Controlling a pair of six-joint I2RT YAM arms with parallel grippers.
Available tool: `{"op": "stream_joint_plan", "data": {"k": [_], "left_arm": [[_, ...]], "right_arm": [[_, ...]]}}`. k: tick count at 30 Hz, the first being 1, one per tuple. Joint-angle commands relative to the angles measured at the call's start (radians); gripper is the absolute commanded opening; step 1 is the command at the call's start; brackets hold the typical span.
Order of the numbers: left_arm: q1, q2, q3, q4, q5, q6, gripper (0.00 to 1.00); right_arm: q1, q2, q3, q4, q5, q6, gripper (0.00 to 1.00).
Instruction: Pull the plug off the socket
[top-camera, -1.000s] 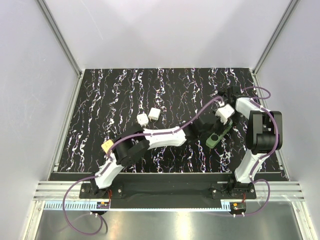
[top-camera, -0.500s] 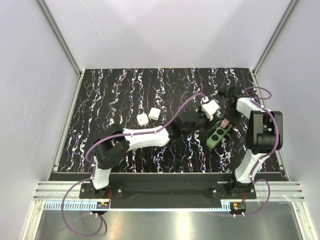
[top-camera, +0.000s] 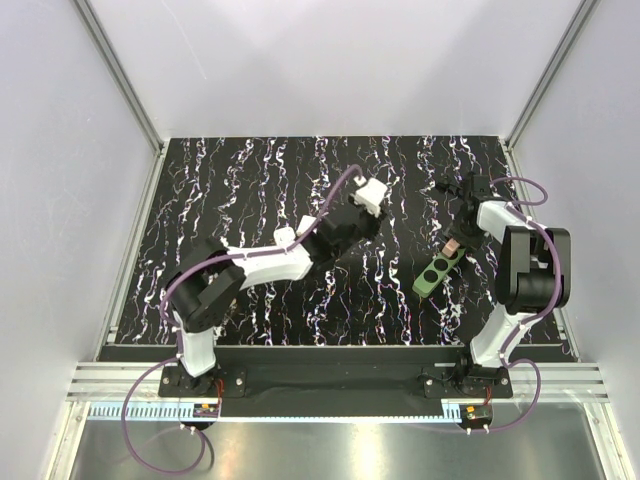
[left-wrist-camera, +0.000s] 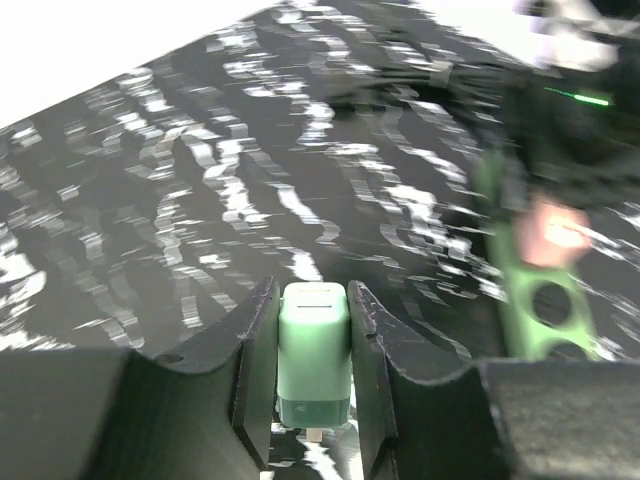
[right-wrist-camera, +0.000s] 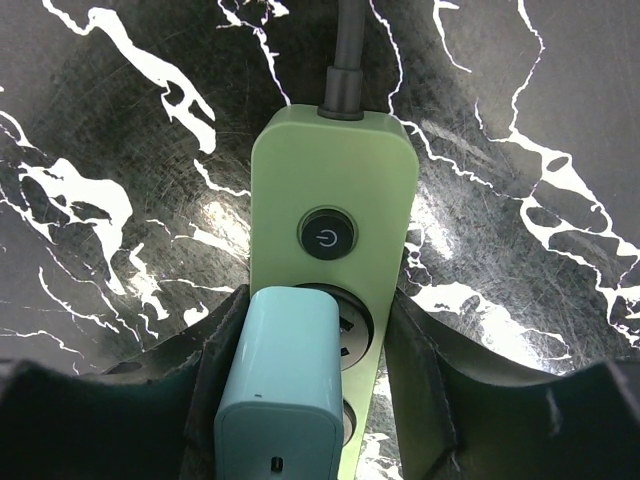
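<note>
Left gripper (left-wrist-camera: 312, 292) is holding one plug (left-wrist-camera: 314, 350) pinched clear of the socket (right-wrist-camera: 335, 160), while the right gripper (right-wrist-camera: 315, 300), grip unclear, is straddling it, the second plug (right-wrist-camera: 285, 400) needing a straight pull next.

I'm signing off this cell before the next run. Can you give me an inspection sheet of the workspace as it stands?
Surface: black, white-veined table, flat.
Job's things: green socket lies on the right; seated plug sits beside its button; loose plug is held clear of the socket.
Clutter: white adapter, partly hidden by the left arm.
Grippers: left gripper shut on the loose plug; right gripper clamps the socket's sides.
Cables: purple cables follow each arm; grey cord leaves the socket.
Surroundings: white walls, metal frame.
</note>
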Motion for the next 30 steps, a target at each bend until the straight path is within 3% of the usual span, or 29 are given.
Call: {"op": "stream_joint_plan", "data": {"k": [1,6,8,17,21,26,30], "left_arm": [[0.059,-0.01,0.023,-0.003,-0.092,-0.085,0.0],[0.169,0.043,0.08,-0.137,-0.049,-0.263,0.0],[0.191,0.044,0.076,-0.169,-0.043,-0.317,0.0],[0.251,0.044,0.062,-0.295,-0.012,-0.378,0.0],[0.254,0.027,0.025,-0.315,0.025,-0.363,0.0],[0.258,0.043,0.067,-0.462,0.026,-0.346,0.0],[0.26,0.046,0.054,-0.461,0.025,-0.341,0.0]], "right_arm": [[-0.011,-0.064,-0.013,0.069,0.029,-0.04,0.5],[-0.011,-0.09,-0.025,0.087,0.005,-0.044,0.58],[-0.011,-0.1,-0.024,0.093,0.0,-0.044,0.68],[-0.011,-0.129,-0.036,0.104,-0.03,-0.044,0.94],[-0.011,-0.147,-0.039,0.106,-0.041,-0.047,0.98],[-0.011,-0.172,-0.047,0.103,-0.047,-0.047,1.0],[-0.009,-0.19,-0.053,0.106,-0.055,-0.046,1.0]]}}
